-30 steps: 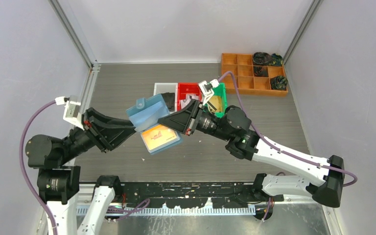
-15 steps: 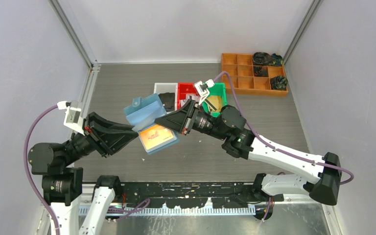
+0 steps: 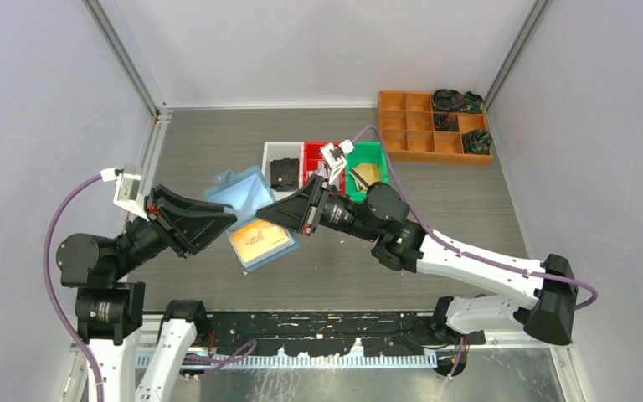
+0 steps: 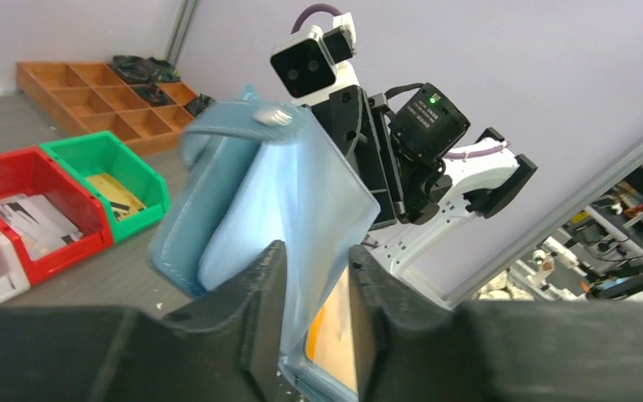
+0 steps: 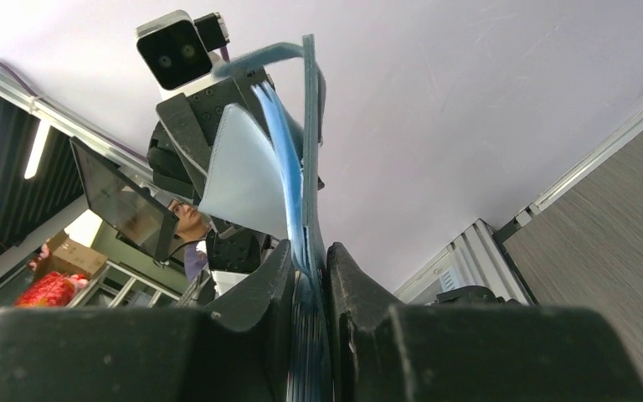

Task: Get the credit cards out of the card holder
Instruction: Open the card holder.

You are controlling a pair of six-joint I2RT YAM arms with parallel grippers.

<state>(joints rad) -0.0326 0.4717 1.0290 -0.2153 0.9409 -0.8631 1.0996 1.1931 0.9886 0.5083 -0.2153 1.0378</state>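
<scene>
Both arms meet over the grey bench (image 3: 469,209) with the card holder (image 3: 239,194) held up in the air between them, clear of the surface. Beyond the holder, on its far side, stands the row of small bins: white (image 3: 283,172), red (image 3: 314,153) and green (image 3: 368,172). The orange compartment tray (image 3: 423,126) sits further off the same way.

The left hand (image 3: 218,219) is at the holder's left side. From its wrist camera I see the pale blue flap running down between its two fingers (image 4: 261,322), so I read it as open around the holder. The right hand (image 3: 278,213) takes the holder's right side. Its own view shows the fingers (image 5: 259,310) pinched tight on the edges of the blue pockets, which fan out above them.

Compared with a second ago, the whole bundle has slid left and towards me, away from the bins, and the white bin with its black item now shows fully behind the holder. The left hand has also opened slightly over that second.

The holder hangs open, with one leaf tilted up and one leaf lower. Through the lower leaf I can see an orange-faced card (image 3: 259,241) seated in its pocket; no card is out yet. The closing tab (image 3: 222,178) with its metal snap (image 4: 272,117) stands free at the holder's top corner.

My judgement: the shift gave us working room, and with the left hand opening, it can go to pull the card.
</scene>
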